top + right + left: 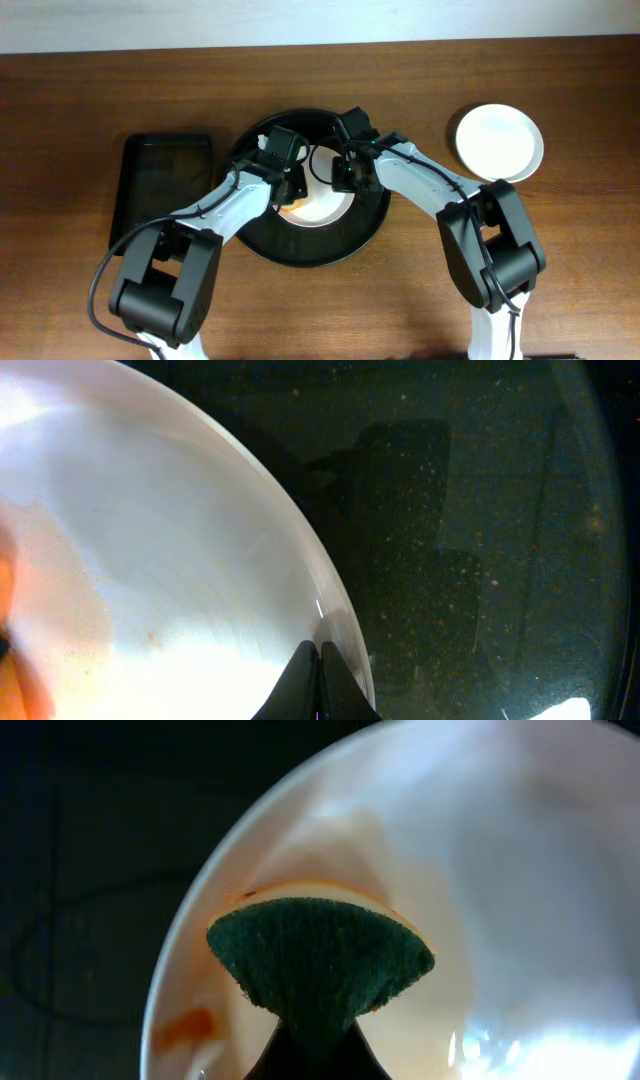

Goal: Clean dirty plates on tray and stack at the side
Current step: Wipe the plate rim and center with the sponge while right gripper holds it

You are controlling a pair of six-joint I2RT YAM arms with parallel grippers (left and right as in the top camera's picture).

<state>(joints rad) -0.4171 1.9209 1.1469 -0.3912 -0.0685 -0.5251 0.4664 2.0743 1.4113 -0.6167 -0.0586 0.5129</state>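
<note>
Two-handed scrub: clamps green sponge (320, 955) in left gripper (312, 1055), presses it on smeared plate (500, 870) at ten o'clock, pinches plate rim at two o'clock with right gripper (320, 682).

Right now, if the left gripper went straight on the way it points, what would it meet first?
The white plate: the green sponge in the left gripper seems to touch its smeared surface; depth is unclear.

Table (90, 100): brown wood grain, low sheen. Round tray (480, 510): black, smooth, finely speckled, faint reflections. Plate (520, 870): white, glossy, smooth, orange smears. Scouring pad (320, 955): dark green, coarse, fibrous, matt. Rectangular tray (165, 185): black, shiny.
</note>
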